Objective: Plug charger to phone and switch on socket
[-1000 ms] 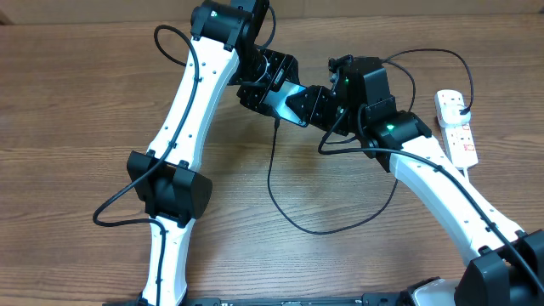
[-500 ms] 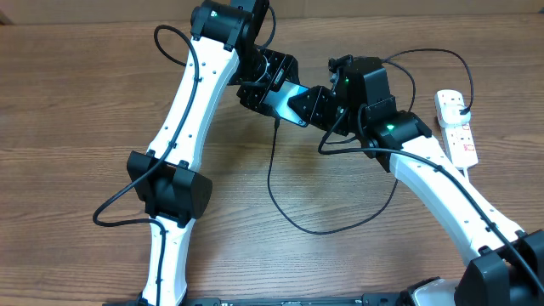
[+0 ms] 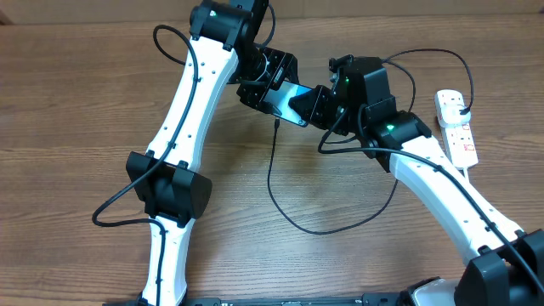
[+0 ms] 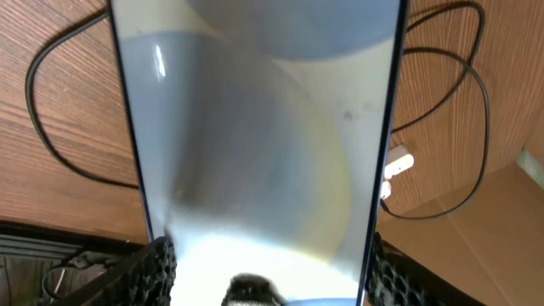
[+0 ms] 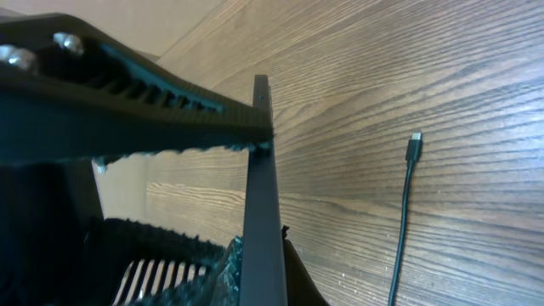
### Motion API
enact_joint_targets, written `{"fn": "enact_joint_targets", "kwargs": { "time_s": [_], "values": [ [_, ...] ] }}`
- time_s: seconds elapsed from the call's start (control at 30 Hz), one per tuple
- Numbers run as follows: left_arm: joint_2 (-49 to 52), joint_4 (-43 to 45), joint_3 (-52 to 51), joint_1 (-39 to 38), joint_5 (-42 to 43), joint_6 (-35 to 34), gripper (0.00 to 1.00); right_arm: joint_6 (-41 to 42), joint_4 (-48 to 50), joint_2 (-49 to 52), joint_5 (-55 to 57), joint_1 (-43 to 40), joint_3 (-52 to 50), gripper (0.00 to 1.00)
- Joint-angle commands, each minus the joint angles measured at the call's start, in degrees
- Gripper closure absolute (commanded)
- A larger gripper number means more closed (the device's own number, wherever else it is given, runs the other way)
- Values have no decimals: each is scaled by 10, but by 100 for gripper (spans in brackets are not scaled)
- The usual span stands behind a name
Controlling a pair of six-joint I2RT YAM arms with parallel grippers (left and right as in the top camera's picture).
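The phone [image 3: 289, 92] hangs above the table, held at its two ends by both grippers. My left gripper [image 3: 270, 85] is shut on its far-left end, and the screen fills the left wrist view [image 4: 263, 127] between the fingers [image 4: 268, 276]. My right gripper [image 3: 313, 106] is shut on the other end; in the right wrist view the phone shows edge-on [image 5: 262, 187] between the fingers [image 5: 268, 272]. The charger's connector tip [image 3: 278, 124] lies loose on the table just below the phone and also shows in the right wrist view [image 5: 414, 146]. Its black cable [image 3: 314, 229] loops across the table.
The white socket strip [image 3: 459, 136] lies at the right edge of the table, with a black plug [image 3: 463, 112] in it. The charger cable runs behind my right arm towards it. A cardboard edge [image 4: 518, 212] shows beyond the table.
The phone has tipped slightly between the two grippers. The arms and the cable have hardly moved.
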Motion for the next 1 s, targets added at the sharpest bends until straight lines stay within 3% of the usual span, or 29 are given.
{"fn": "enact_joint_targets", "kwargs": {
  "time_s": [0.0,0.27,0.43,0.57,0.73,0.97],
  "values": [
    [-1,-4,14,-5,14,-2,23,0,16,-1,-2,3,8,96],
    [-1,-4,14,-5,8,-2,1,0,18,-1,-2,-3,8,96],
    [-1,-3,14,-4,8,25,0,0,2,-1,-2,-24,8,96],
    [-1,-1,14,-4,8,111,0,0,-18,-2,-2,-40,8,96],
    [-1,16,14,-3,14,335,1,0,-30,-19,-16,-69,8,96],
    [-1,62,14,5,77,393,0,38,-13,-72,-27,-127,8,96]
  ]
}}
